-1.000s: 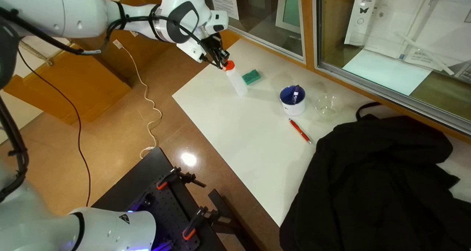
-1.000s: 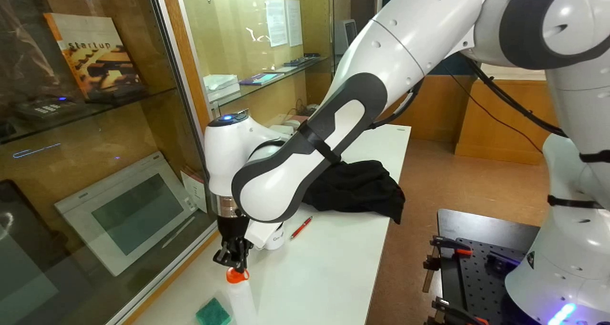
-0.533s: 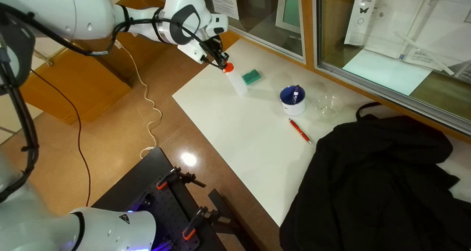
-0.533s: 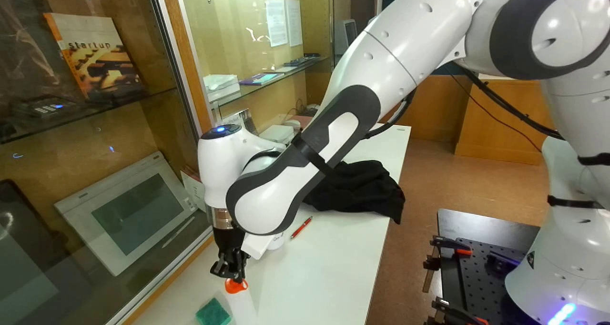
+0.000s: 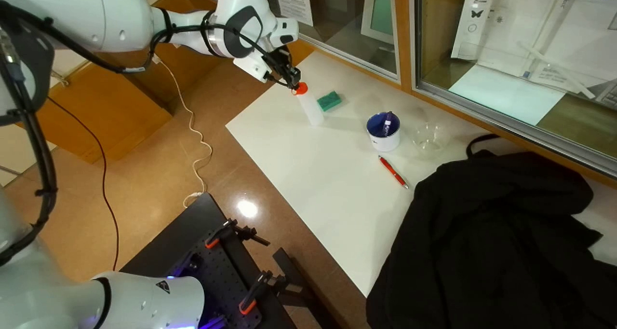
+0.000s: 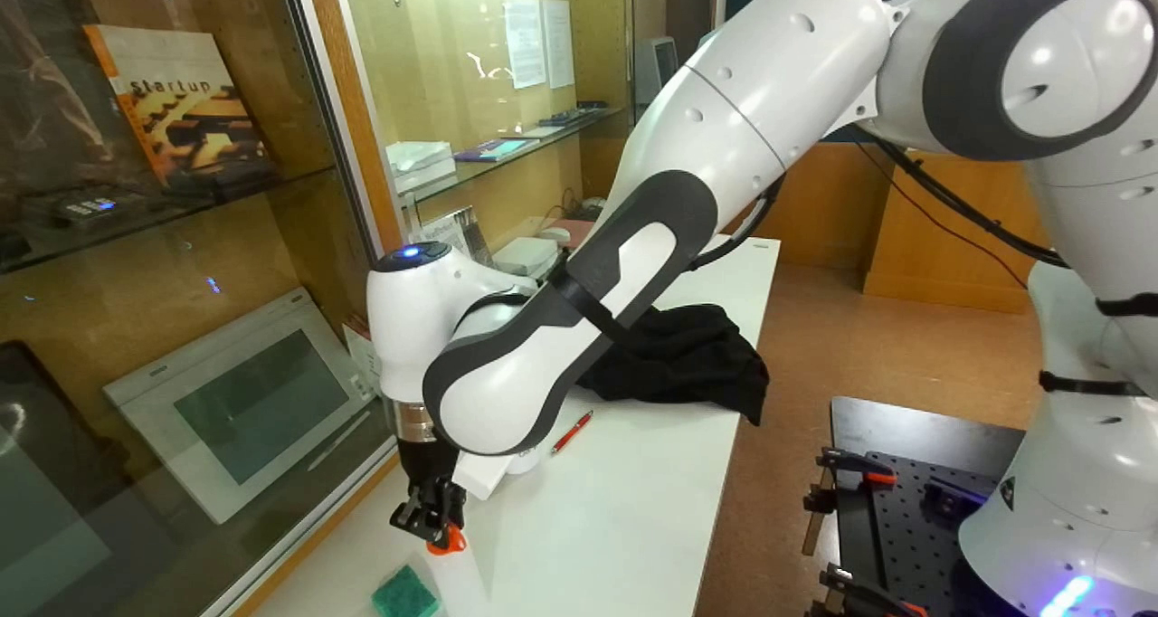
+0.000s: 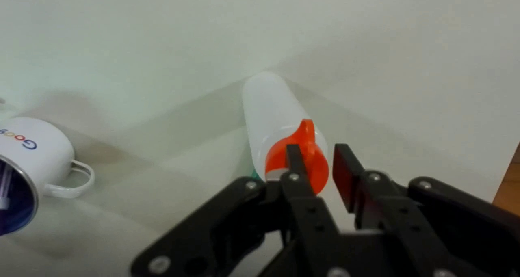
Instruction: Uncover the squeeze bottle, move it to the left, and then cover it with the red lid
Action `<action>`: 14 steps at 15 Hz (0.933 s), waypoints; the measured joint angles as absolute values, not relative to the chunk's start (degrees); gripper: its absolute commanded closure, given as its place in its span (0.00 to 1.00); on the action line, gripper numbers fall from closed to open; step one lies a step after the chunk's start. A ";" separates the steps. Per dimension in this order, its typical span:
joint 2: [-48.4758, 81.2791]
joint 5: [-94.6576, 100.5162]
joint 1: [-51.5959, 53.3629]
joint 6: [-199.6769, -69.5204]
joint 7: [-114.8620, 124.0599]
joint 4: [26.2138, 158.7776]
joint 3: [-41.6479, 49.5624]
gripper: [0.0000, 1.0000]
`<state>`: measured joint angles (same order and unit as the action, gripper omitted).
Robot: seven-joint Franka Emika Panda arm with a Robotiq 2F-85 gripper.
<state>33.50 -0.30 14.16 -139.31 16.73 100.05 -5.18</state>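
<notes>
In the wrist view, the gripper (image 7: 317,147) stands at the near side, fingers apart: left one crosses in front of the red lid (image 7: 319,167), right one just beside it; contact unclear. Lid is on the pale squeeze bottle (image 7: 270,106). White mug (image 7: 48,151) well apart to the left, handle (image 7: 65,192) toward the bottle.

The arm (image 6: 737,137) has shifted, the tool (image 7: 318,157) and the red lid (image 6: 455,543) are lower than a second ago, and the tool's jaws have since come apart.
</notes>
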 measured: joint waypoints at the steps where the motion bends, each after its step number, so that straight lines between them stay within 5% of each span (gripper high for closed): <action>1: 33.49 -0.18 14.22 -139.31 16.73 99.97 -5.12 0.34; 5: 33.00 0.99 14.50 -139.31 16.77 99.69 -4.69 0.03; 14: 29.47 2.16 14.61 -137.88 17.16 99.84 -4.56 0.00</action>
